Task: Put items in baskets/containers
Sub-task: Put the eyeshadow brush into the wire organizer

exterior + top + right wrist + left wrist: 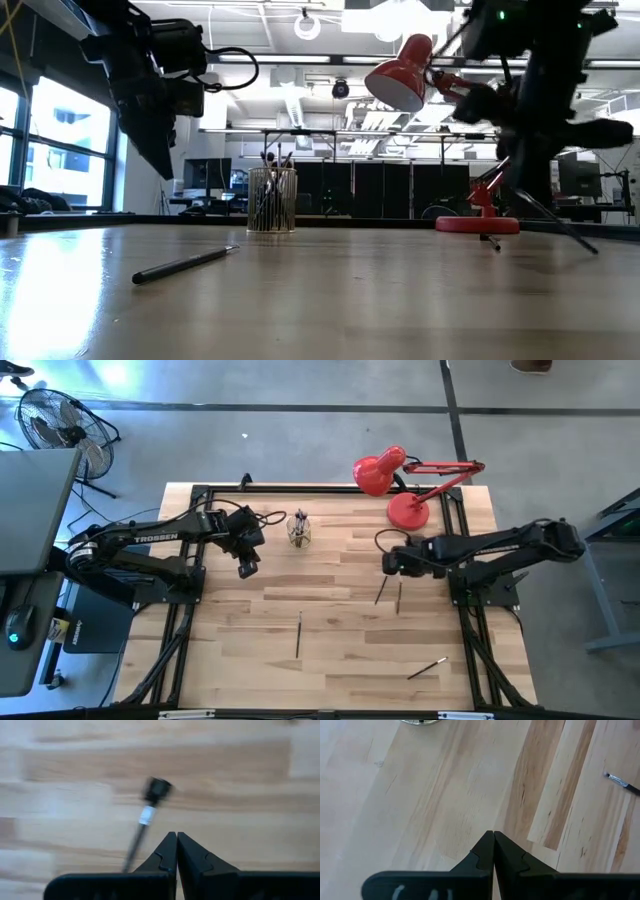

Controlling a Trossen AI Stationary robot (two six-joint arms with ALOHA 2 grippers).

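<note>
A small gold wire-mesh cup (299, 532) stands at the far middle of the table with several dark sticks upright in it (272, 200). My left gripper (247, 567) hangs shut left of the cup, over bare wood (493, 834). My right gripper (388, 564) is shut (176, 834) right of centre. One stick lies just on its near side; another hangs slanted from its fingers. In the right wrist view one stick (146, 815) with a dark brush end and a silver band runs under the left finger. It does not sit in the seam between the fingers. My right gripper points steeply down, its fingers shut. The stick's shaft (134, 845) passes behind the left finger, off to one side of the fingertips. I cannot tell whether the gripper touches it.
A red desk lamp stands at the far right on its round base (408, 510) (477, 222). Two more sticks lie flat nearer the front, one at centre (298, 633) (185, 265) and one at the right (427, 668). Black frame struts run along both table sides.
</note>
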